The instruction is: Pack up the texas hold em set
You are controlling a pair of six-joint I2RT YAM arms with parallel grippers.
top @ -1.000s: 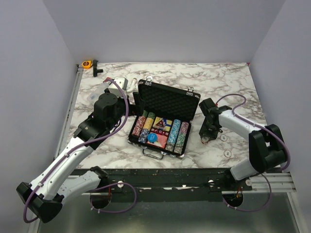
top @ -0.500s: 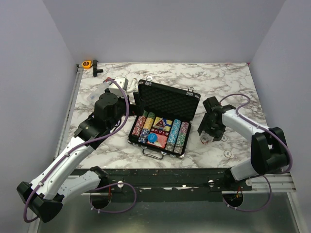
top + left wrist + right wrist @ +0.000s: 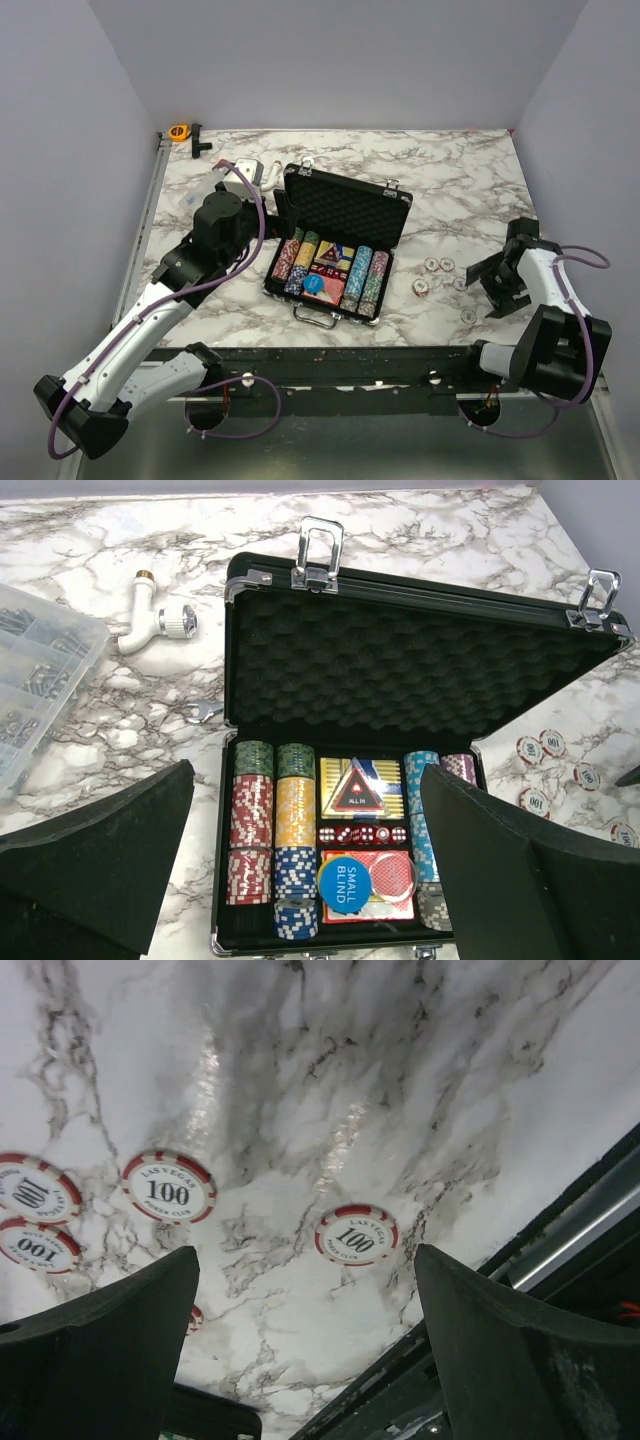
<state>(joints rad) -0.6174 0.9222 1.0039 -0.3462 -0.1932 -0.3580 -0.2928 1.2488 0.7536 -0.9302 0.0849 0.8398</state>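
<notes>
Centrally on the marble desk [image 3: 450, 180] the black briefcase [image 3: 345, 210] lies open, chip rows [image 3: 255, 820] inside, loose chips [image 3: 422, 287] lying between it and the right pincer [image 3: 305, 1260], which gapes empty like the left pincer [image 3: 305, 770].

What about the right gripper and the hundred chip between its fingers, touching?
Apart: right wrist view shows bare marble between the hundred chip and right gripper fingers.
</notes>
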